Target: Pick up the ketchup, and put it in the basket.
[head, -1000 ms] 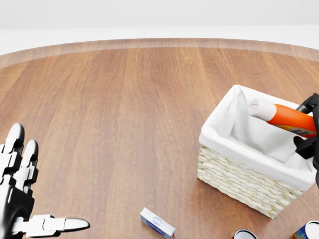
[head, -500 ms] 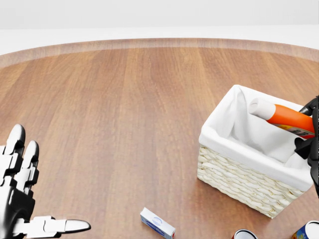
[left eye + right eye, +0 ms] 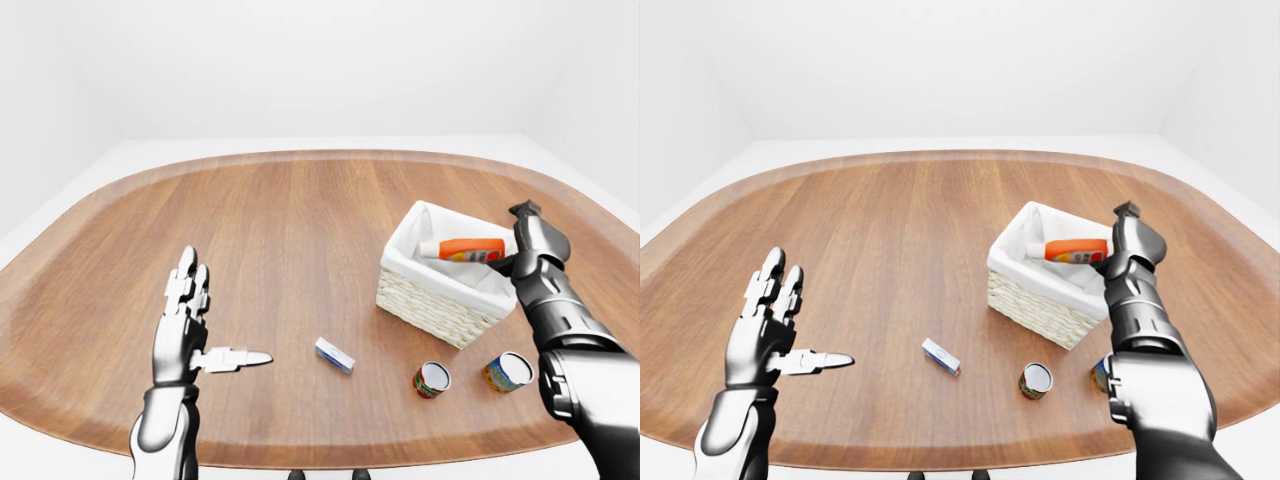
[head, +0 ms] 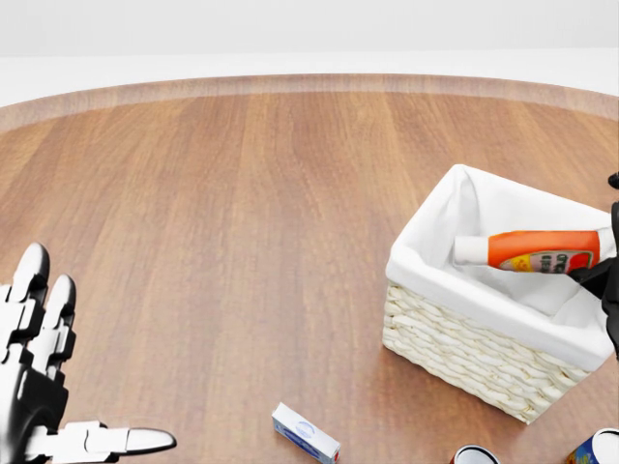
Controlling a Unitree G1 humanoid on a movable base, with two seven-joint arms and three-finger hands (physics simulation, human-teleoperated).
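The left hand (image 3: 185, 330) is hovering over the wooden table (image 3: 270, 220) at the left of the left-eye view, fingers spread wide and pointing up, the thumb sticking out sideways to the right, holding nothing. To its right, near the bottom edge of the table, a small blue and white box (image 3: 334, 355) is lying flat on the wood. Further right two cans are standing close together, a red one (image 3: 431, 380) and a blue and yellow one (image 3: 508, 371), both just below the basket. The wicker basket (image 4: 464, 353) with its white cloth lining is sitting on the right part of the table. The ketchup bottle (image 4: 537, 251) is almost level at its opening, white cap pointing left, its body still up at rim height near the basket's right side. The right hand (image 3: 532, 240) is reaching in at the bottle's base end, at the right edge of the head view; its dark fingers are showing beside the bottle, but whether they are gripping it or standing loose cannot be told from these views.
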